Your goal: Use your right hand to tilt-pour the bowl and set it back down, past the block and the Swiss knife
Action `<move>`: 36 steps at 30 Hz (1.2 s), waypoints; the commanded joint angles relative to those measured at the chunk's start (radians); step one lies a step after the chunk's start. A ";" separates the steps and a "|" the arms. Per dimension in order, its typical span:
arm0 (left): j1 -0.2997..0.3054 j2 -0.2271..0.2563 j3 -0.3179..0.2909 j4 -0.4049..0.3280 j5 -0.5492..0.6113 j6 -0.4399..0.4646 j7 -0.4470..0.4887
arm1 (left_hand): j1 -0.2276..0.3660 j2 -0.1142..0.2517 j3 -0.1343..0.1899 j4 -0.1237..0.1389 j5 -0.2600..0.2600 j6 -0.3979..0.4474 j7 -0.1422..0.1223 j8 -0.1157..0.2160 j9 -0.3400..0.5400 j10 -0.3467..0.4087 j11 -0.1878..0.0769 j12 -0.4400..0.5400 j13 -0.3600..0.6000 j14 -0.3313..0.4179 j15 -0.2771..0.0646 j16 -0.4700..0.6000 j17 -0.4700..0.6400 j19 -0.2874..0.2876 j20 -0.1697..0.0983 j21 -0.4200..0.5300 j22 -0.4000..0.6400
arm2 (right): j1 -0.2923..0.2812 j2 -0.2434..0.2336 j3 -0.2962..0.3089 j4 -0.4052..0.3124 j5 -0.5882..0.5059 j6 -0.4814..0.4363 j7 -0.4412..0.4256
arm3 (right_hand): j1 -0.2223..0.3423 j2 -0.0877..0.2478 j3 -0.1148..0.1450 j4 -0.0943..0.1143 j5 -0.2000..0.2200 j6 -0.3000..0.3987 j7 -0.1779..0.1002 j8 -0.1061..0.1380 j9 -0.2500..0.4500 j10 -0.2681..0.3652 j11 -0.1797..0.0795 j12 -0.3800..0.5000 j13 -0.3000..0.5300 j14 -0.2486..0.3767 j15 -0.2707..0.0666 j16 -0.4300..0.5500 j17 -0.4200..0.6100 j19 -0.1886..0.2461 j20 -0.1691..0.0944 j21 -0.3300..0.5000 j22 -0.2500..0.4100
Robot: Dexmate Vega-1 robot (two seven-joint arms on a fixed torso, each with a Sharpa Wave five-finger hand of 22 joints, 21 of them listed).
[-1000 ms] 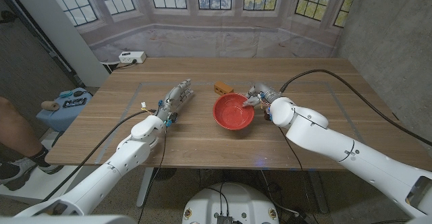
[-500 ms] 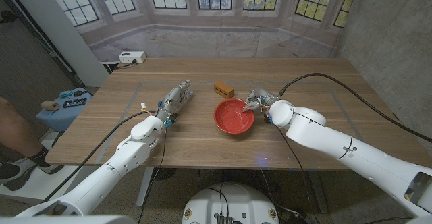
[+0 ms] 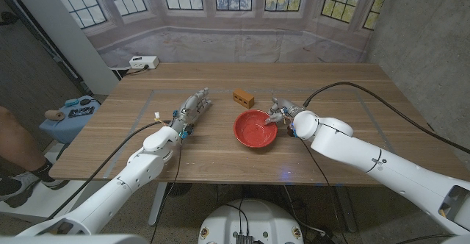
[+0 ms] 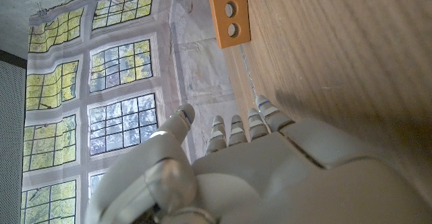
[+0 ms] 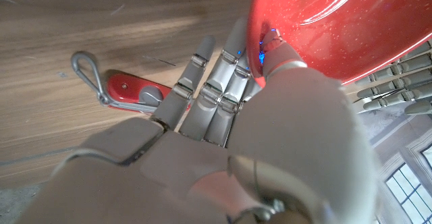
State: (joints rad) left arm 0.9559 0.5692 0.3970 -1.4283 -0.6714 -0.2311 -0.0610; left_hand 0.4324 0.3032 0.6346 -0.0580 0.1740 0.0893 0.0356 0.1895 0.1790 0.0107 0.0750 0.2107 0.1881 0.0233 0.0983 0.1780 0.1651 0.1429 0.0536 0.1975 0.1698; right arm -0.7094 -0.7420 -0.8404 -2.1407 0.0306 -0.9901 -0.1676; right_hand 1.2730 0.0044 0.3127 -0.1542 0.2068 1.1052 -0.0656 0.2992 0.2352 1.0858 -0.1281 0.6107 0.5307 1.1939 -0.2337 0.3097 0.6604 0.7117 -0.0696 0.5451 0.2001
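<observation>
The red bowl (image 3: 255, 128) sits at the centre of the frame on the wooden tabletop (image 3: 352, 97). The right robot hand (image 3: 280, 110) grips the bowl's right rim, thumb inside and fingers (image 5: 202, 92) outside. The orange block (image 3: 243, 97) lies just above and left of the bowl, apart from it. The red Swiss knife (image 5: 128, 89) lies on the tabletop beside the right robot hand's fingers. The left robot hand (image 3: 192, 106), left of centre, holds nothing, its fingers extended and slightly apart.
</observation>
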 commanded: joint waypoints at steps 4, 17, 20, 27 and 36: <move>0.018 0.008 -0.001 -0.023 0.001 0.007 0.013 | -0.132 -0.135 0.005 -0.003 0.005 0.007 0.004 -0.002 0.003 0.008 0.002 -0.003 0.005 0.004 0.003 0.000 0.005 0.010 0.001 -0.001 0.005 | 0.025 -0.002 -0.030 0.038 0.027 -0.004 0.010 | 0.009 -0.001 -0.001 -0.001 0.004 0.004 -0.005 -0.004 0.005 0.009 -0.011 0.007 0.002 -0.002 -0.006 -0.006 0.006 -0.004 -0.087 0.011 -0.001; 0.032 0.012 -0.004 -0.034 -0.001 0.007 0.019 | -0.132 -0.135 0.005 -0.003 0.004 0.008 0.004 -0.002 0.003 0.008 0.002 -0.003 0.005 0.004 0.002 0.000 0.005 0.010 0.001 -0.001 0.005 | 0.045 -0.007 -0.054 0.051 0.029 0.002 0.027 | 0.005 0.005 -0.001 0.002 0.000 -0.023 -0.005 -0.016 0.009 -0.009 -0.006 0.000 0.005 -0.008 -0.005 -0.019 0.011 -0.014 -0.082 0.016 -0.001; 0.032 0.012 -0.002 -0.034 -0.001 0.008 0.018 | -0.132 -0.135 0.005 -0.003 0.004 0.008 0.004 -0.002 0.003 0.008 0.001 -0.003 0.005 0.004 0.003 0.000 0.005 0.010 0.001 -0.001 0.005 | 0.046 -0.010 -0.056 0.047 0.028 0.008 0.029 | -0.004 0.005 -0.004 0.005 -0.004 -0.041 -0.001 -0.024 0.009 -0.020 -0.009 -0.007 0.003 -0.017 -0.003 -0.027 0.012 -0.020 -0.077 0.018 -0.002; 0.026 0.010 0.000 -0.029 0.000 0.008 0.014 | -0.131 -0.135 0.005 -0.003 0.004 0.009 0.005 -0.002 0.003 0.008 0.001 -0.003 0.005 0.004 0.002 0.000 0.005 0.010 0.000 -0.001 0.005 | 0.055 -0.016 -0.062 0.044 0.028 0.016 0.046 | -0.023 -0.004 -0.010 0.008 -0.009 -0.087 0.007 -0.045 0.011 -0.058 0.006 -0.043 -0.029 -0.044 -0.001 -0.052 0.009 -0.034 -0.064 0.020 -0.005; 0.020 0.007 0.002 -0.018 -0.004 0.009 0.005 | -0.131 -0.135 0.004 -0.004 0.004 0.009 0.004 -0.002 0.003 0.008 0.001 -0.003 0.005 0.004 0.002 0.000 0.005 0.011 0.001 -0.001 0.005 | 0.064 -0.023 -0.068 0.036 0.024 0.017 0.064 | -0.066 -0.017 -0.025 0.020 -0.013 -0.125 0.020 -0.062 0.013 -0.092 0.017 -0.074 -0.056 -0.068 0.007 -0.076 0.000 -0.046 -0.052 0.020 -0.008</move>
State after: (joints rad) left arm 0.9833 0.5786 0.3954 -1.4579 -0.6721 -0.2240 -0.0460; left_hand 0.4324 0.3032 0.6345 -0.0580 0.1740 0.0911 0.0375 0.1895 0.1790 0.0107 0.0750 0.2107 0.1881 0.0232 0.0982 0.1780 0.1651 0.1429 0.0536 0.1975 0.1698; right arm -0.6575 -0.7569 -0.8994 -2.0964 0.0566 -0.9758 -0.1261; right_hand 1.2238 -0.0106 0.2963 -0.1375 0.1959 0.9923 -0.0460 0.2412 0.2442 1.0029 -0.1129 0.5414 0.4779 1.1312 -0.2213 0.2397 0.6622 0.6789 -0.0730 0.5686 0.1920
